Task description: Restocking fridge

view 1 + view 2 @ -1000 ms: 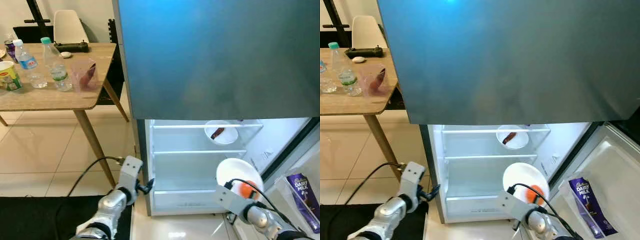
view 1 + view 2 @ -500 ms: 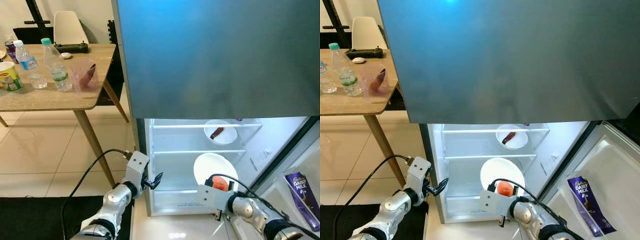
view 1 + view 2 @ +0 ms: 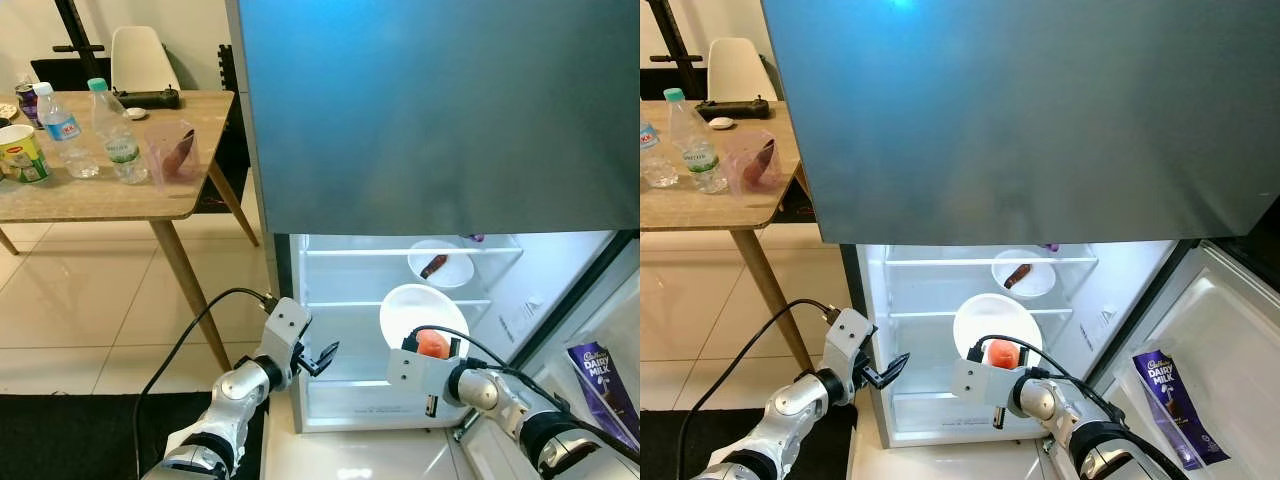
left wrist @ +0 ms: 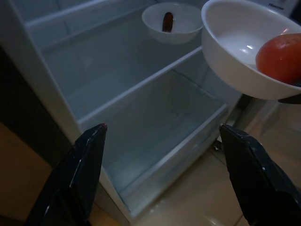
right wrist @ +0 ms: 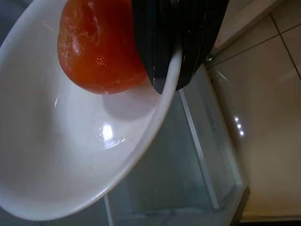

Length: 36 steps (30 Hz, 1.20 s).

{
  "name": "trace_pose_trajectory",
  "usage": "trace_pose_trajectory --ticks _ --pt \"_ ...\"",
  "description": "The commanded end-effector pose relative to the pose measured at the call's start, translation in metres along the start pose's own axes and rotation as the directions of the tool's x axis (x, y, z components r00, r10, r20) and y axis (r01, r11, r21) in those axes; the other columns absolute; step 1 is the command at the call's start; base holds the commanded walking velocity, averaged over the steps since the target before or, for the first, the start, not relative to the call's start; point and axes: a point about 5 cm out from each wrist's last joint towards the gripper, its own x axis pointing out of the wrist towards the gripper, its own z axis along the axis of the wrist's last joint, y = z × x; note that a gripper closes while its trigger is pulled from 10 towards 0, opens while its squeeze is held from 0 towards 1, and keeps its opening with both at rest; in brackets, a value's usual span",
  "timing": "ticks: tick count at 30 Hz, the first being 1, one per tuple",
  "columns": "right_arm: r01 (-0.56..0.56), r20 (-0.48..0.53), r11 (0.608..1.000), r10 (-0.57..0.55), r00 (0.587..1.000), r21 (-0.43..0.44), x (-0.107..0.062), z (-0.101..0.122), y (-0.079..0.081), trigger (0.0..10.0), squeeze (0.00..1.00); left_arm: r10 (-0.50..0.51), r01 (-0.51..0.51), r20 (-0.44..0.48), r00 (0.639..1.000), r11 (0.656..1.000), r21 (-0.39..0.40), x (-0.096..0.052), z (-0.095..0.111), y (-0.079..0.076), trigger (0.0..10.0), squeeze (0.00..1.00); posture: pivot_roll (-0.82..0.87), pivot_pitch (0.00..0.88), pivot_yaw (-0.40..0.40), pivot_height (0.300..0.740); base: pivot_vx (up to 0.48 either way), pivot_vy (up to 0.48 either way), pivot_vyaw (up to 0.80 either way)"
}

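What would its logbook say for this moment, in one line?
right gripper: shut on bowl rim, tomato inside | left gripper: open, idle | fridge: open

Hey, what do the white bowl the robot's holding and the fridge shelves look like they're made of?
White bowl, pinched at its rim by the right gripper: probably glazed ceramic, possibly melamine; it is opaque, smooth and glossy, with a sharp light glint beside the orange-red fruit.

Fridge shelves: likely clear glass or plastic with white edge trim; the compartment below shows through them.
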Motion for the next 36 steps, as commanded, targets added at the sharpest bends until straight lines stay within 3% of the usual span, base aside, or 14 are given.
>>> trace_pose_trajectory --ticks 1,3,4,7,14,15,20,22,29,36 --pt "-0.034 -0.062 0.999 0.035 0.997 0.024 -0.002 -0.012 0.015 10.0 0.00 0.028 -0.031 -0.059 0.998 0.998 -0.052 -0.003 -0.012 -0.001 10.0 0.00 -0.06 0.000 -0.019 0.740 0.000 0.000 0.00" --pt "-0.071 -0.123 0.993 0.083 0.989 0.099 -0.005 -0.026 0.039 10.0 0.00 0.080 -0.095 -0.150 0.985 0.991 -0.098 -0.011 -0.029 0.001 10.0 0.00 -0.06 0.000 -0.017 0.740 0.000 0.000 0.00" --pt "-0.071 -0.123 0.993 0.083 0.989 0.099 -0.005 -0.026 0.039 10.0 0.00 0.080 -0.095 -0.150 0.985 0.991 -0.098 -0.011 -0.029 0.001 10.0 0.00 -0.06 0.000 -0.017 0.740 0.000 0.000 0.00" --pt "-0.067 -0.206 0.973 0.114 0.972 0.220 -0.016 -0.049 0.075 10.0 0.00 0.128 -0.186 -0.298 0.946 0.967 -0.176 -0.032 -0.063 -0.005 10.0 0.00 -0.06 0.000 -0.014 0.740 0.000 0.000 0.00" --pt "0.000 -0.318 0.937 0.118 0.941 0.349 -0.030 -0.071 0.098 10.0 0.00 0.158 -0.291 -0.453 0.877 0.926 -0.240 -0.056 -0.096 -0.015 10.0 0.00 -0.06 0.000 -0.009 0.740 0.000 0.000 0.00" --pt "0.031 -0.372 0.915 0.132 0.919 0.401 -0.039 -0.082 0.111 10.0 0.00 0.164 -0.327 -0.509 0.845 0.911 -0.250 -0.066 -0.108 -0.020 10.0 0.00 -0.06 0.000 -0.010 0.740 0.000 0.000 0.00" --pt "0.052 -0.419 0.885 0.166 0.893 0.462 -0.049 -0.091 0.129 10.0 0.00 0.163 -0.362 -0.568 0.807 0.896 -0.258 -0.078 -0.120 -0.027 10.0 0.00 -0.06 0.000 -0.011 0.740 0.000 0.000 0.00" --pt "0.063 -0.458 0.855 0.212 0.863 0.515 -0.060 -0.099 0.149 10.0 0.00 0.153 -0.401 -0.629 0.762 0.875 -0.273 -0.092 -0.134 -0.035 10.0 0.00 -0.06 0.000 -0.009 0.740 0.000 0.000 0.00" --pt "0.074 -0.481 0.829 0.247 0.841 0.555 -0.069 -0.104 0.165 10.0 0.00 0.142 -0.422 -0.690 0.710 0.870 -0.255 -0.107 -0.147 -0.043 10.0 0.00 -0.07 0.000 -0.002 0.740 0.000 0.000 0.00" --pt "0.086 -0.483 0.821 0.244 0.841 0.565 -0.067 -0.101 0.167 10.0 0.00 0.166 -0.458 -0.705 0.690 0.854 -0.247 -0.112 -0.150 -0.043 10.0 0.00 -0.06 0.000 -0.003 0.740 0.143 0.000 0.00"
